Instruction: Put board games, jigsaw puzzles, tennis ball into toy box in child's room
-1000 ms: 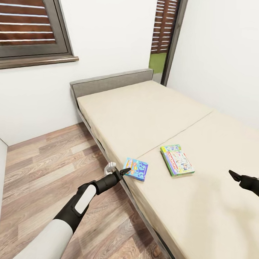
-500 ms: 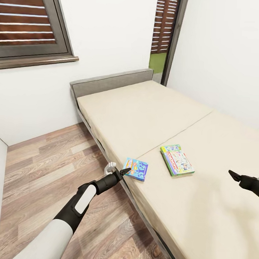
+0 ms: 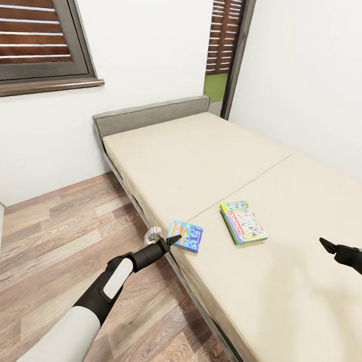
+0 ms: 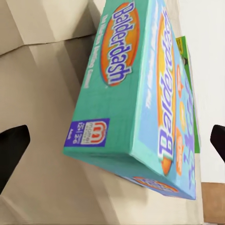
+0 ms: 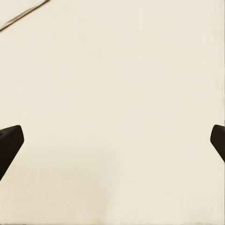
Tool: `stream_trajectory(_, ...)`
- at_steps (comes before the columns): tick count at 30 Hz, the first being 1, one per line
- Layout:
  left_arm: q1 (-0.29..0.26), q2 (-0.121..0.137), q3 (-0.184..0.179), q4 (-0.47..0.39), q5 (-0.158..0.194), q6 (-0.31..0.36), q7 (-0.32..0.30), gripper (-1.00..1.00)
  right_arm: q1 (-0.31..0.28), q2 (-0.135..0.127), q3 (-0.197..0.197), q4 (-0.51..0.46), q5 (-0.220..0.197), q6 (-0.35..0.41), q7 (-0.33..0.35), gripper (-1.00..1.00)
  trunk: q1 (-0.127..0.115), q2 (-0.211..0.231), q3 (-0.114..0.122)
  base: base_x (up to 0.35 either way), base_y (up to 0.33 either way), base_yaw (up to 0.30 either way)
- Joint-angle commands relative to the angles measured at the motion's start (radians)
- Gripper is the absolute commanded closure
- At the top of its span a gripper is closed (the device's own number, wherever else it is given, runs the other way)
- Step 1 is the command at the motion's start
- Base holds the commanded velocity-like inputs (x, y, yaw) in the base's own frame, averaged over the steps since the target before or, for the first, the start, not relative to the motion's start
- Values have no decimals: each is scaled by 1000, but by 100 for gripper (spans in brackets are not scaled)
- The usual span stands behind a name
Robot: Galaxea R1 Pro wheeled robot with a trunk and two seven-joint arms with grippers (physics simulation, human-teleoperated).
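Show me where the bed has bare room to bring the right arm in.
Bare mattress runs from the headboard down to the seam, and again around the right gripper, past the green-white-red box. It is tight only at the near edge, where the left gripper meets the blue box.

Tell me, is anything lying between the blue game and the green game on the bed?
No. In the head view, only bare bed lies between the blue game and green game.

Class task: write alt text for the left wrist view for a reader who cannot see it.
A teal and blue "Balderdash" board game box lies on a beige bed, close up between the open left hand's two dark fingertips.
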Motion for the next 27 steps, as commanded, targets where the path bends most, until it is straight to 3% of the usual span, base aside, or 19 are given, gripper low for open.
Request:
stream_trajectory(1,0,-9,-1,0,17,6,-1,-100,-1,0,-1,-1,-6,7,1,-100,0,0,-1,0,0,-175)
stream_trajectory(27,-1,-6,1,1,13,6,-2,-100,-1,6,0,-1,-6,6,0,-100,0,0,-1,0,0,-49)
